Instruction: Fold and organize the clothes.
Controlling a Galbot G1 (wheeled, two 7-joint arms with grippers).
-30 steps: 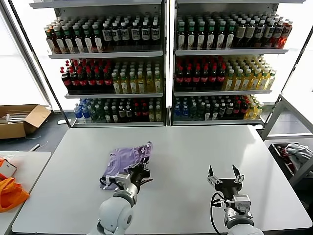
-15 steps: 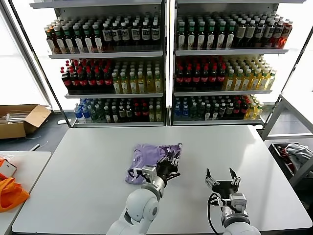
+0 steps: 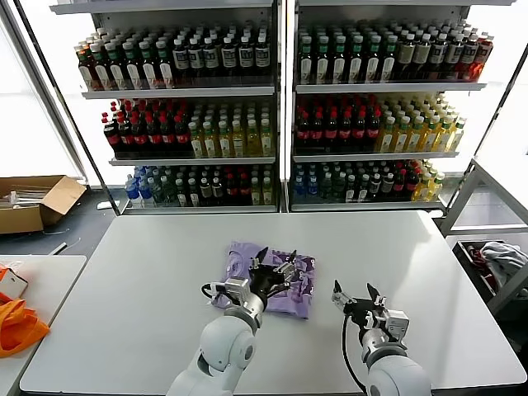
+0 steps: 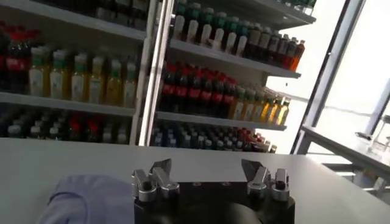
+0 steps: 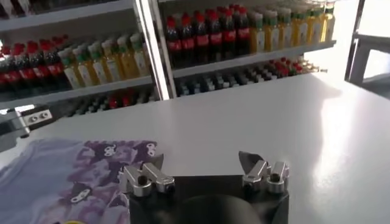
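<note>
Head view shows the folded lavender T-shirt point(image 3: 272, 276) lying mid-surface point(image 3: 124, 280), the left tool point(image 3: 271, 266) open just above it and the right tool point(image 3: 356, 299) open beside it; thin, limp fabric, probably best pinched at a folded edge.

White table point(image 3: 132, 280); folded lavender T-shirt point(image 3: 301, 289) on it.

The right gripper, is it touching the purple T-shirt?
Apart. The head view shows bare table between the right gripper and the T-shirt.
</note>
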